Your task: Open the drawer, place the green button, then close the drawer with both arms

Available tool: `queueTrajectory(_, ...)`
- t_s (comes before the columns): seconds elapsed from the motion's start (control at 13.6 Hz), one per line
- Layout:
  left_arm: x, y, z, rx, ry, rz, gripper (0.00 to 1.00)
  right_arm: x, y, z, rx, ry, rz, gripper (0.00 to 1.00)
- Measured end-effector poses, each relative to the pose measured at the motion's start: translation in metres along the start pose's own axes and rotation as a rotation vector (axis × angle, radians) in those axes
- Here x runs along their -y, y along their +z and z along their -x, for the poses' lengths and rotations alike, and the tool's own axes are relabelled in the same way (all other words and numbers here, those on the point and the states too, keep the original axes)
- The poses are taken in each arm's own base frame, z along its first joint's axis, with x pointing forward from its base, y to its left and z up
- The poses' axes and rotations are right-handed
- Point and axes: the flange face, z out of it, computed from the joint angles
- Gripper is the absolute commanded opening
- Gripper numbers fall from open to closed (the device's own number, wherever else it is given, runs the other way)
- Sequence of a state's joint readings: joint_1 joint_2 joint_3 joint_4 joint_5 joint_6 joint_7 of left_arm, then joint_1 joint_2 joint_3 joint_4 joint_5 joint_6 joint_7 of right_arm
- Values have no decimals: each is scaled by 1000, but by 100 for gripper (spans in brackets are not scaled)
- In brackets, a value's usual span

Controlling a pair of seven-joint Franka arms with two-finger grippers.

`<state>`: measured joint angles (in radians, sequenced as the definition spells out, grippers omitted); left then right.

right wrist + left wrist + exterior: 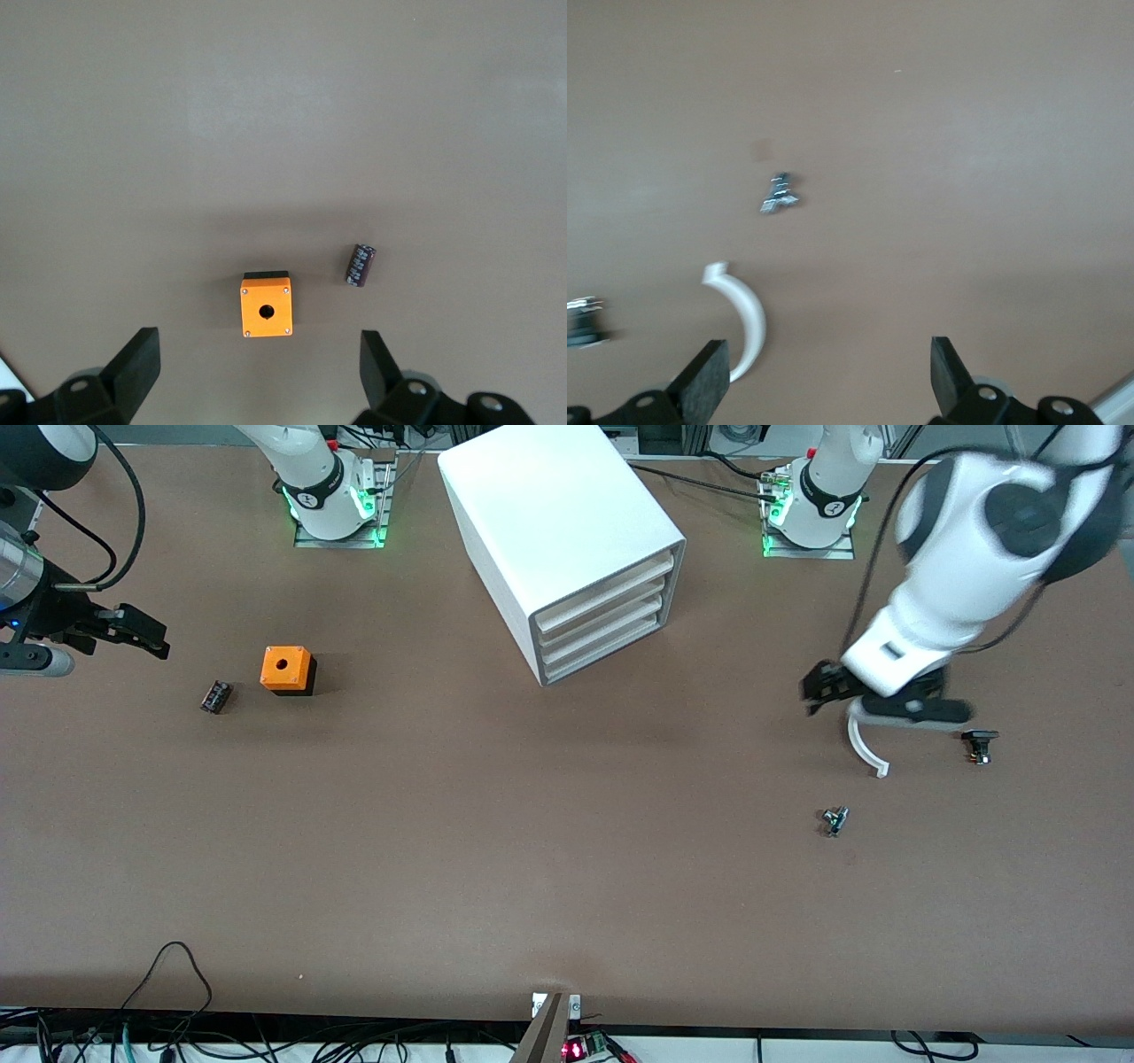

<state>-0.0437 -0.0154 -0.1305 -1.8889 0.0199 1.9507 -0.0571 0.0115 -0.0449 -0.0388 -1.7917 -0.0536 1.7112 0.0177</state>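
The white cabinet (pixel 567 540) stands at the middle of the table near the robots' bases, and its stacked drawers (pixel 605 623) are all shut. No green-capped button shows in any view. My left gripper (pixel 826 685) hangs open and empty over the table toward the left arm's end, beside a white curved piece (pixel 864 748). In the left wrist view its jaws (pixel 828 376) stand wide apart near the white curved piece. My right gripper (pixel 133 631) is open and empty over the right arm's end; its wrist view (pixel 261 372) shows an orange box between the fingers.
An orange box with a hole (pixel 286 669) (pixel 266 308) and a small black part (pixel 215 696) (pixel 361 265) lie toward the right arm's end. A small grey metal part (pixel 834 820) (pixel 780 193) and a black part (pixel 979 744) (pixel 585 323) lie near the white curved piece (pixel 742 323).
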Motion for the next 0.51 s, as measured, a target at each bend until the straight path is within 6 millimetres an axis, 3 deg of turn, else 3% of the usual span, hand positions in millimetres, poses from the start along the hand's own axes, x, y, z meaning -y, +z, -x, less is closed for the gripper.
queueTrajectory(0.15,43,-42,4,15,57,-7,100,0,0,0,0,0,0,100)
queueTrajectory(0.29,72,-66,7,38,78,-6,100,0,0,0,0,0,0,100)
queueTrajectory(0.51,78,-85,10,50,82,-4,100,0,0,0,0,0,0,100)
